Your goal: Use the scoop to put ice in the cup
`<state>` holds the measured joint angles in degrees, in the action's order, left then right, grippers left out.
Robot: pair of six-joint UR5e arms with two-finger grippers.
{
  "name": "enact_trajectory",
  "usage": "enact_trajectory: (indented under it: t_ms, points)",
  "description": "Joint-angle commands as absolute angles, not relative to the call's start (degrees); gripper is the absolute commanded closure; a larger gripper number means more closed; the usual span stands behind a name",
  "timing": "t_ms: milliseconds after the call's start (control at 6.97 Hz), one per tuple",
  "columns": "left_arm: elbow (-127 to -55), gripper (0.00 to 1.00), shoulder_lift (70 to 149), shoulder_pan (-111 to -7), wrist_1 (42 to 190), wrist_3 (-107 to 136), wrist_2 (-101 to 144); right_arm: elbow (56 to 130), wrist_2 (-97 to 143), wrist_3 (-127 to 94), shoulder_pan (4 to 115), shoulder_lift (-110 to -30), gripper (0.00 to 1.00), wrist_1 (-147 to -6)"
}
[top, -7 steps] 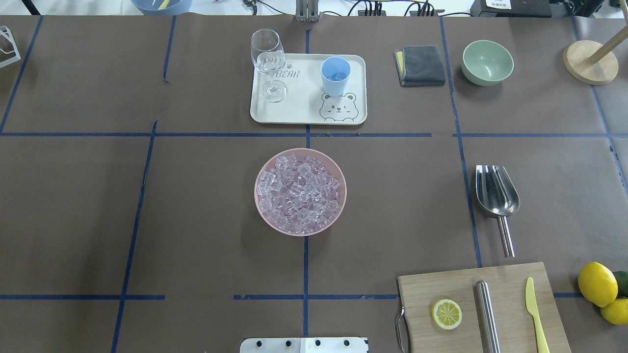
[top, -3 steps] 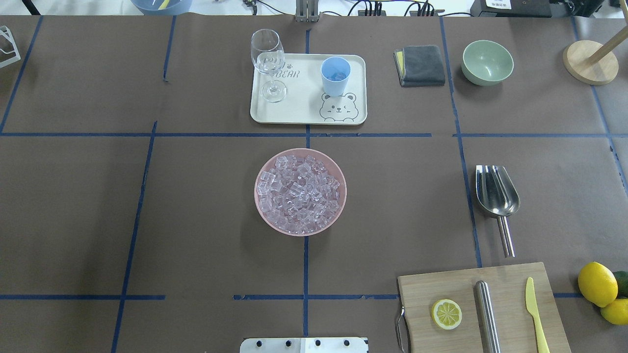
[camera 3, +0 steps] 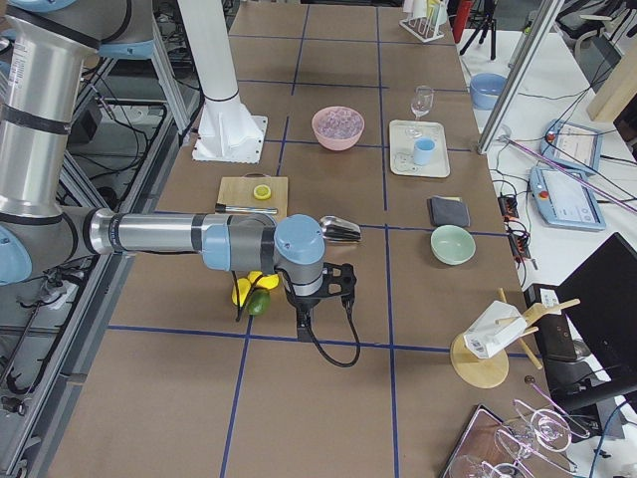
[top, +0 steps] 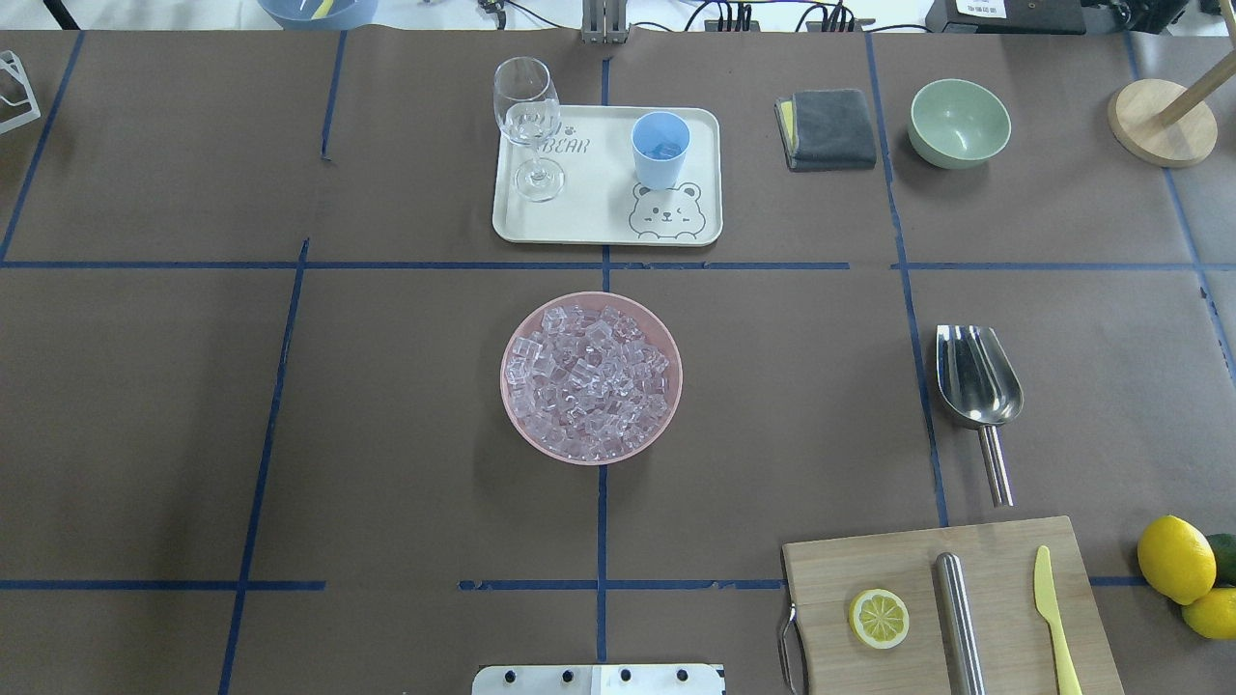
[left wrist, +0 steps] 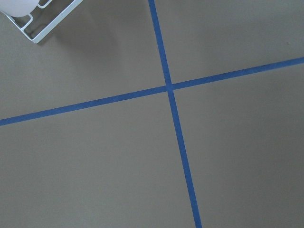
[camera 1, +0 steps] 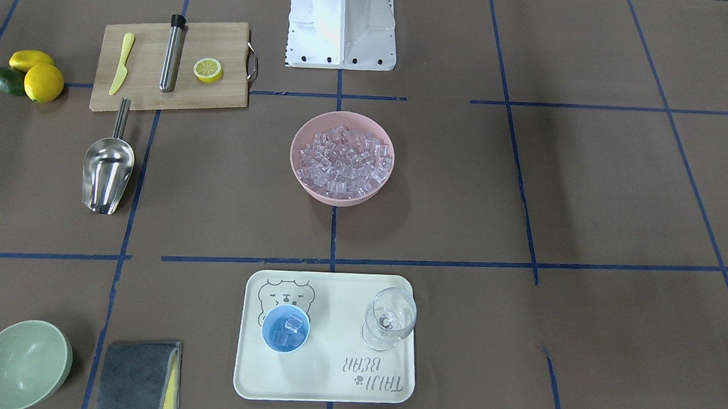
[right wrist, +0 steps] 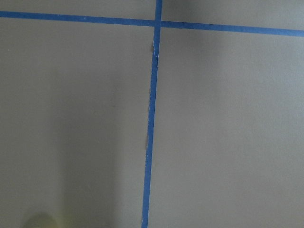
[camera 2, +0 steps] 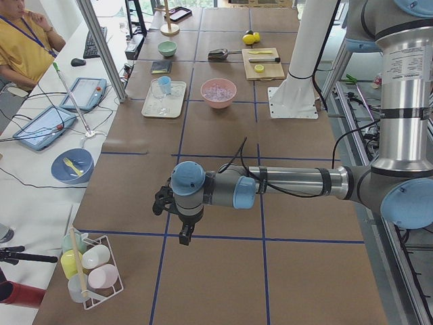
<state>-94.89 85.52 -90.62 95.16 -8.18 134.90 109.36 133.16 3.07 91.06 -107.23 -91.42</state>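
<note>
Plainly, shiny silver scoop (top: 977,381), trough empty, blue cup (top: 660,166) holding clear ice (camera 1: 293,325), left gripper (camera 2: 184,235) and right gripper (camera 3: 305,319) opening unclear.

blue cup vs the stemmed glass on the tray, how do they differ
The cup is opaque light blue; the glass is clear. The cup is a plain tumbler with no handle, while the glass rises on a thin stem and round foot and stands taller. A few ice cubes show in the cup; what the glass holds is unclear. Both stand upright on the cream tray, apart from each other.
</note>
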Motion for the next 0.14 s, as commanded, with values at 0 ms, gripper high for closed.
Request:
enact_trajectory:
  t_ms: [0]
  points:
    - [-95.1,0.0,85.6,-90.6,95.1,-8.2,134.8,109.3,133.2,3.1,91.1,-107.2,0.0,-91.4]
